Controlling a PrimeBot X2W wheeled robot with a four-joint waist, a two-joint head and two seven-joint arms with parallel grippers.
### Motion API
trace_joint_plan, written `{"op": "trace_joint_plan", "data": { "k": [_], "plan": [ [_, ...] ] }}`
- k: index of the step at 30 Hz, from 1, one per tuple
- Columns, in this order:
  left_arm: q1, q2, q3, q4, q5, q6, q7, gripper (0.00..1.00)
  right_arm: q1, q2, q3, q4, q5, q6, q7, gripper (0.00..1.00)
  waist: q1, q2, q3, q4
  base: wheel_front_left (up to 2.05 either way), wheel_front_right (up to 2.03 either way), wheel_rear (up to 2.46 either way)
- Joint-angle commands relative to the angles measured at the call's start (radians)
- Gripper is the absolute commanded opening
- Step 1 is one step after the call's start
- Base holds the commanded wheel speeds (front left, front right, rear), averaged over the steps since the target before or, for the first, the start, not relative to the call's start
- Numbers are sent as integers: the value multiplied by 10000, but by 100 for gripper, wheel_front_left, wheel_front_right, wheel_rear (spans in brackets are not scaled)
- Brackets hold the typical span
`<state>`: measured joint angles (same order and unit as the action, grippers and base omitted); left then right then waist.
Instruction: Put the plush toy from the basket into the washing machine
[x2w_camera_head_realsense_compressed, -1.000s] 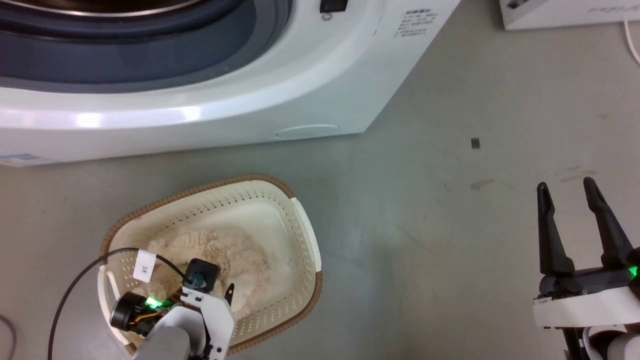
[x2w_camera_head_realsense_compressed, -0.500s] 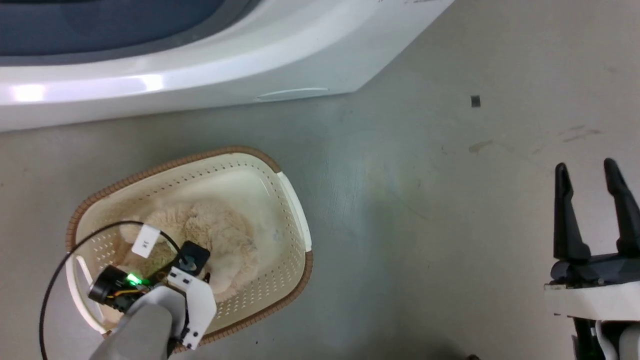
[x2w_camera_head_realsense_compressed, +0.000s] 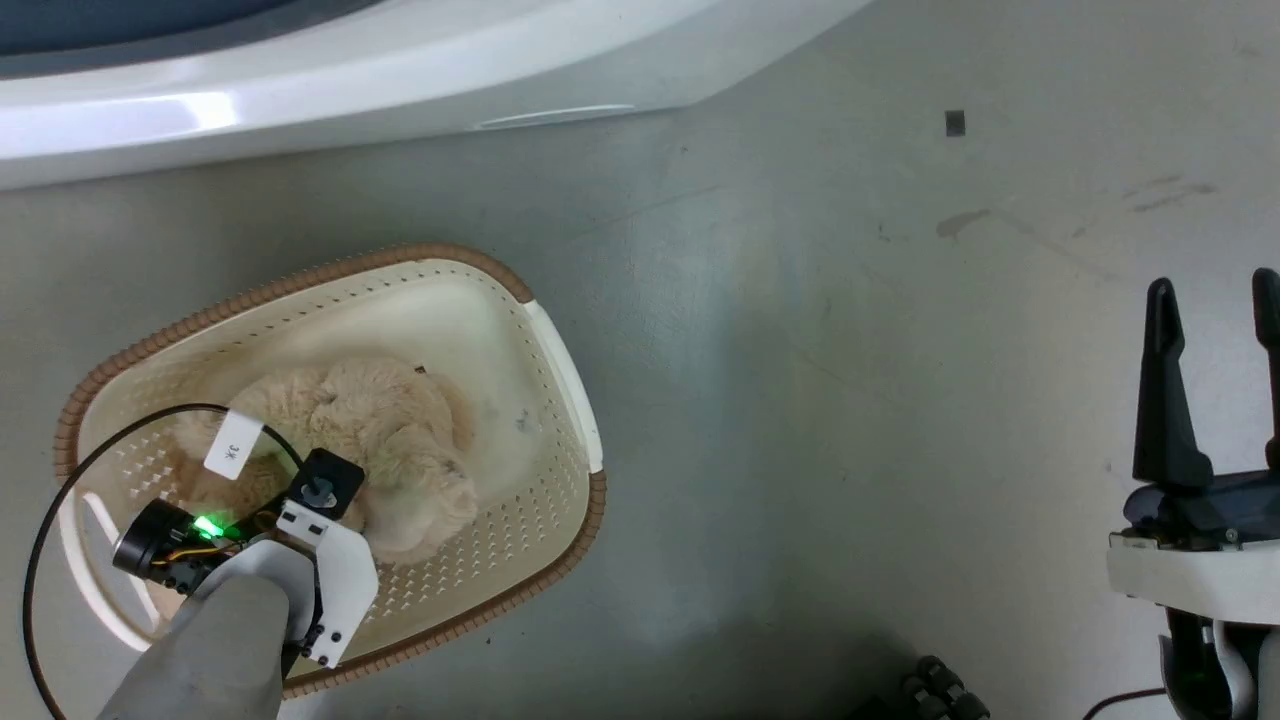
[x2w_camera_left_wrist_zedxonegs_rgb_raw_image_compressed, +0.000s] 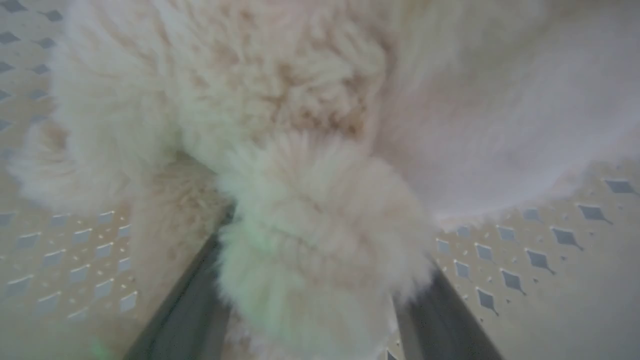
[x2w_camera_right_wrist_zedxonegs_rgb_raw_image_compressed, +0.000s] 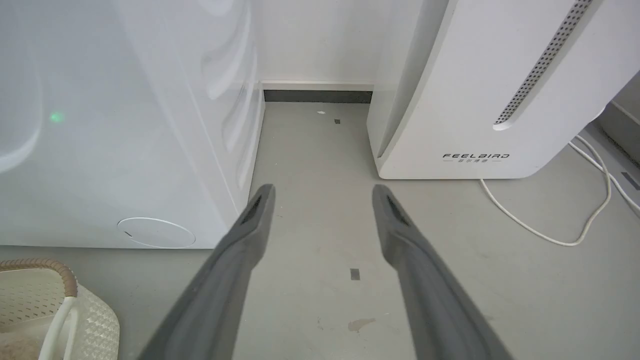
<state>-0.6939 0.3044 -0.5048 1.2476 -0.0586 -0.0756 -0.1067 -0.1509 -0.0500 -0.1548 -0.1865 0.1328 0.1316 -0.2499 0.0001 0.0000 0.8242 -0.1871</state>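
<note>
Grey floor (x2w_camera_head_realsense_compressed: 800, 400), FEELBIRD appliance (x2w_camera_right_wrist_zedxonegs_rgb_raw_image_compressed: 450, 100); left pincer (x2w_camera_left_wrist_zedxonegs_rgb_raw_image_compressed: 320, 250) still open around tuft of plush toy (x2w_camera_head_realsense_compressed: 390, 440), right pincer (x2w_camera_right_wrist_zedxonegs_rgb_raw_image_compressed: 322, 189) spread.

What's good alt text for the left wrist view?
The toy fills most of the frame, with one shaggy cream clump between the two dark fingers of the left gripper at the bottom edge. The perforated wall of the basket shows on both sides. The fingers are not yet squeezing the fur.
</note>
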Motion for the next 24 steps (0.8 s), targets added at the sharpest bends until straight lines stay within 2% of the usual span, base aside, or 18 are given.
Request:
{"op": "trace_joint_plan", "data": {
  "k": [1,7,16,20,21,24],
  "plan": [
    [-162,118,-129,375,-135,-152,33,0,-209,-2,-40,-83,-9,-9,-107,100,-1,0,116,-77,0,0,0],
    [114,56,-152,430,-395,-314,-414,0,-294,-2,0,89,-1,-9,-118,100,-1,0,-303,-104,0,0,0],
    [787,-181,-132,431,-699,-260,-1186,0,-194,-2,99,503,-58,-9,-118,100,-1,0,-1734,13,0,0,0],
    [1104,-298,7,364,-929,-111,-1451,0,-27,-2,78,659,-123,-9,-118,100,-1,0,-2459,90,0,0,0],
    [1387,-356,22,141,-991,-2,-1532,0,96,-2,14,763,-141,-9,-118,100,-1,0,-3009,202,0,0,0],
    [1782,-350,150,-601,-1109,135,-1544,0,262,-2,21,883,-184,-9,-118,100,-1,0,-3560,338,0,0,0]
  ]
}}
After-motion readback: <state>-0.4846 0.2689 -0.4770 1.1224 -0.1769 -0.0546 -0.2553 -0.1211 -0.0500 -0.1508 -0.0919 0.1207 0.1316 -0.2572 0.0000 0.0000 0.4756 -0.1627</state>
